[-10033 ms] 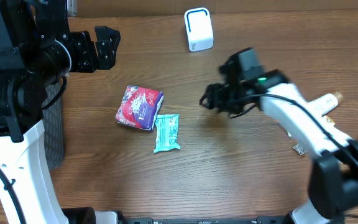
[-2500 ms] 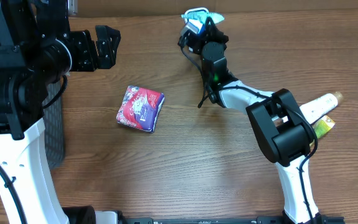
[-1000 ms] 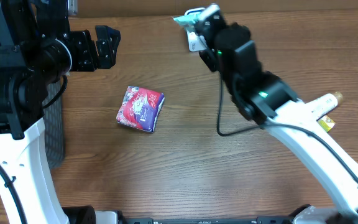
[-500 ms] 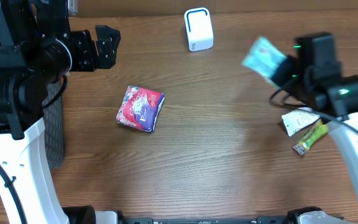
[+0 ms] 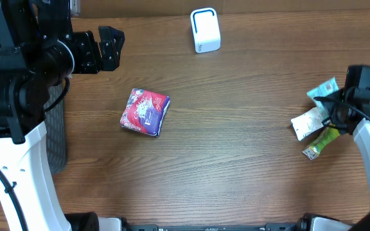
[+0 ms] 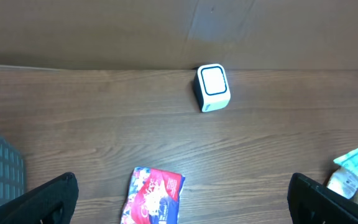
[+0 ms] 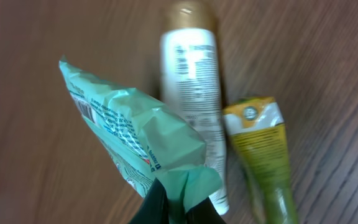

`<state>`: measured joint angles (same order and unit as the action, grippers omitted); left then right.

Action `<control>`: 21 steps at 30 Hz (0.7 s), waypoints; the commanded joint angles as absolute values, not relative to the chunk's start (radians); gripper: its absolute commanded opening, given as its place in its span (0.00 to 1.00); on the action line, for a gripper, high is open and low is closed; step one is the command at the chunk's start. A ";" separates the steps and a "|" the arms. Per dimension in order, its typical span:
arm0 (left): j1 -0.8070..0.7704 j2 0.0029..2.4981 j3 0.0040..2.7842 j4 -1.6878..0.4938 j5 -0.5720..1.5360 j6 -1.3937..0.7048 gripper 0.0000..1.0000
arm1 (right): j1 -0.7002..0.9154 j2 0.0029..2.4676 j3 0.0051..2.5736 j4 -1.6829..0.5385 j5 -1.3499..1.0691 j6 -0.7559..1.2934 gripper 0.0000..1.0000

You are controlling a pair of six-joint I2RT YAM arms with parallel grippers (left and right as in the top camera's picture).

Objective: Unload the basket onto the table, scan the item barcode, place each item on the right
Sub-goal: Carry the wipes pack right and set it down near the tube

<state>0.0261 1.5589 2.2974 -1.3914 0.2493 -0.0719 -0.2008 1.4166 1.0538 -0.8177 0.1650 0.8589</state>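
teal packet (image 7: pixel 135 134), crinkled and glossy, pinched in right jaws above woodgrain table (image 5: pixel 236 160).

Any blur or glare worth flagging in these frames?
Right wrist: motion blur, background streaked, print on the teal packet and white tube soft. Overhead: sharp, evenly lit, no glare. Left wrist: crisp, the white scanner clearly outlined.

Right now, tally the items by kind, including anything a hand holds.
Packets: 2 (red-and-purple foil packet, teal plastic packet in the right hand)
Tubes: 2 (white tube with gold cap, yellow-green tube)
Scanners: 1 (white boxy scanner)
Total: 5
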 commanded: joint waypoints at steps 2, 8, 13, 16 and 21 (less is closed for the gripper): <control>0.026 1.565 2.307 -1.388 0.247 -0.056 0.99 | -0.234 1.438 0.983 -0.779 0.179 0.868 0.10; 0.026 1.565 2.307 -1.388 0.247 -0.056 1.00 | -0.237 1.435 0.984 -0.785 0.182 0.803 0.65; 0.026 1.565 2.307 -1.388 0.247 -0.056 1.00 | -0.237 1.429 1.071 -0.861 0.178 0.749 0.68; 0.026 1.565 2.307 -1.388 0.247 -0.056 1.00 | -0.231 1.414 1.158 -0.912 0.097 0.637 0.69; 0.026 1.565 2.307 -1.388 0.247 -0.056 1.00 | -0.180 1.402 1.258 -0.908 -0.272 0.438 0.70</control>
